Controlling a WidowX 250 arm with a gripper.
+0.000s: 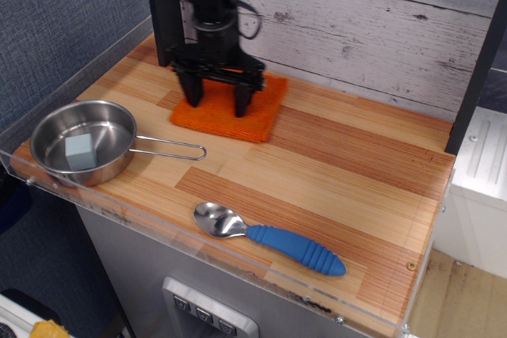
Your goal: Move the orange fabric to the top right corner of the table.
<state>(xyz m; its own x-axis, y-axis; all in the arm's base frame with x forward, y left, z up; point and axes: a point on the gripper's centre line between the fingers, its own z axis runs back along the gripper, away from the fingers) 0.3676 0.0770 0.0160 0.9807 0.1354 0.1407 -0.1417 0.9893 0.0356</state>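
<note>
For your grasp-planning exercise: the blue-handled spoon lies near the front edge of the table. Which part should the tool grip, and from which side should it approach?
Grip the blue ribbed handle of the spoon, coming straight down from above with the jaws across its width. The handle looks thick and ridged, likely giving purchase, while the steel bowl is smooth and curved. The spoon lies flat near the acrylic rim, which would probably obstruct a low approach from the front.
</note>
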